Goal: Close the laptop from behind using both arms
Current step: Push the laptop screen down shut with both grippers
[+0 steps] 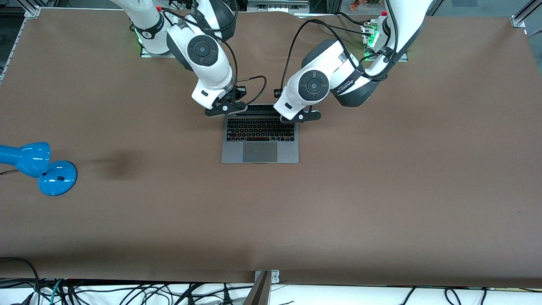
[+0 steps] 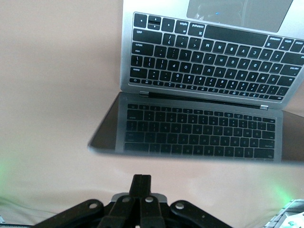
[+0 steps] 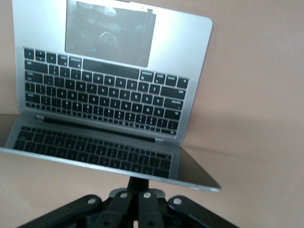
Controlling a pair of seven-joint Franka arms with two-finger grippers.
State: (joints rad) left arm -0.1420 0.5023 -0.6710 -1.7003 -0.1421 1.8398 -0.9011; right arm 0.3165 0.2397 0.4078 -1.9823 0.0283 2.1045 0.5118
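The grey laptop (image 1: 259,146) lies open in the middle of the table, its dark screen tilted up and mirroring the black keyboard (image 2: 209,57). Both arms reach down to the lid's outer face. My left gripper (image 1: 301,116) is at the lid corner toward the left arm's end. In the left wrist view its fingers (image 2: 141,183) are shut and empty, a short gap from the lid's top edge (image 2: 190,157). My right gripper (image 1: 225,108) is at the other lid corner. It is shut, and its tips (image 3: 144,180) go under the lid's top edge (image 3: 109,167).
A blue desk lamp (image 1: 38,167) lies on the brown table (image 1: 381,190) toward the right arm's end. Loose cables (image 1: 127,292) and a metal bracket (image 1: 264,284) run along the table edge nearest the front camera.
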